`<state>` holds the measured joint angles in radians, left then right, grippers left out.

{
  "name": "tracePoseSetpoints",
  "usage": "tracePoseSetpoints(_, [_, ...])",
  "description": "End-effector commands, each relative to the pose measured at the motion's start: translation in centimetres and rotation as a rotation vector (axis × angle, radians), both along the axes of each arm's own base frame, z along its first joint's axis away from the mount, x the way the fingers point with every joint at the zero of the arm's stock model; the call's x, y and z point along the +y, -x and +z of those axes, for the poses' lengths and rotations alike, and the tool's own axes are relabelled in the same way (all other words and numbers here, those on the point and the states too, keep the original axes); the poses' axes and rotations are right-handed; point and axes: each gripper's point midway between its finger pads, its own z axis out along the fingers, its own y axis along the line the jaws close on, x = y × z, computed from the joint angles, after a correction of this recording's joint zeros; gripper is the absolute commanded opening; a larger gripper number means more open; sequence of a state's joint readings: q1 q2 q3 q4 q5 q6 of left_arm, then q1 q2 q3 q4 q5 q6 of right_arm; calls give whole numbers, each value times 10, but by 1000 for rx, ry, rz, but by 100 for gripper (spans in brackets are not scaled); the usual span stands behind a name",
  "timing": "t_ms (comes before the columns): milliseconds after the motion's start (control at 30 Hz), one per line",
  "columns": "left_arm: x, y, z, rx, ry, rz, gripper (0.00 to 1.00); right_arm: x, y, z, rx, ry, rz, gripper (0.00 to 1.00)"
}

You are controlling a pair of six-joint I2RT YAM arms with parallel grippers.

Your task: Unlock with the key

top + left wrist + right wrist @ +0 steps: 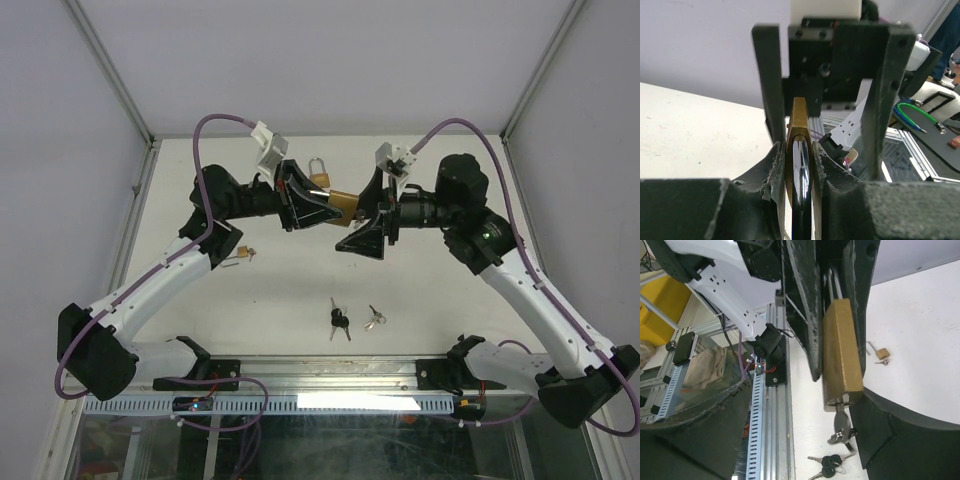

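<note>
The left gripper (322,208) is pinching the big gold padlock (841,355) between its two fingers. In the left wrist view, the fingers are pressing on the flat sides of the padlock, one on each side. The padlock is sitting up in the air over the middle of the desk (450,300), between the two arms.

A key (841,421) is sticking in the bottom of the padlock. More small keys are hanging from it on a ring.

The right gripper (370,216) is facing the left one, very near it. Its fingers are spread wide, one on each side of the padlock and the key. I cannot tell if a finger is touching the key.

Other things are lying on the desk. A second gold padlock (318,172) is sitting near the back, just behind the grippers. A little padlock (243,253) is lying under the left arm. Two bunches of keys are lying near the front of the desk, one with black tops (340,320) and one silver (374,318), close beside each other.
</note>
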<state>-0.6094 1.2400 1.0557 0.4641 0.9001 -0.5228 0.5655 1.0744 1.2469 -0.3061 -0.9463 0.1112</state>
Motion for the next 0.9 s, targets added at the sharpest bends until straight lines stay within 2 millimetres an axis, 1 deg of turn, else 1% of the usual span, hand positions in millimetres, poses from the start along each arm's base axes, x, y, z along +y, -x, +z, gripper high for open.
tracePoseSetpoints(0, [9,17,59,-103,145,7,0,14,-15,8,-137,-85,-26,77])
tracePoseSetpoints(33, [9,18,59,-102,146,5,0,15,-17,6,-133,-90,-28,76])
tracePoseSetpoints(67, [9,18,59,-102,147,4,0,16,-19,6,-128,-94,-29,73])
tracePoseSetpoints(100, [8,18,59,-102,148,3,0,18,-19,7,-120,-101,-27,68])
tracePoseSetpoints(200, [9,19,59,-99,150,3,0,20,-20,13,-117,-115,-14,47])
tracePoseSetpoints(300, [9,19,60,-99,153,4,0,20,-20,15,-129,-122,-15,31])
tracePoseSetpoints(333, [9,19,60,-100,156,5,0,20,-19,15,-129,-123,-14,24])
tracePoseSetpoints(400, [9,19,60,-101,158,5,0,20,-18,15,-121,-122,-6,13])
tracePoseSetpoints(433, [9,19,61,-103,159,3,0,21,-19,14,-113,-123,-7,5])
tracePoseSetpoints(467, [9,19,61,-104,158,2,0,21,-19,16,-111,-129,-8,0])
tracePoseSetpoints(600, [9,17,58,-86,153,12,0,20,-13,25,-120,-162,9,0])
tracePoseSetpoints(667, [10,11,56,-64,150,45,0,18,-11,26,-107,-163,21,0])
tracePoseSetpoints(700, [11,10,54,-66,148,54,20,17,-11,25,-94,-162,26,0])
tracePoseSetpoints(733, [13,10,51,-83,141,53,50,16,-10,25,-79,-161,30,0])
tracePoseSetpoints(767, [15,10,49,-106,134,52,70,14,-10,24,-65,-159,31,0])
tracePoseSetpoints(800, [17,11,47,-146,125,47,81,13,-9,24,-49,-157,32,0])
tracePoseSetpoints(867, [23,15,39,-210,90,16,87,9,-9,23,-29,-156,27,0])
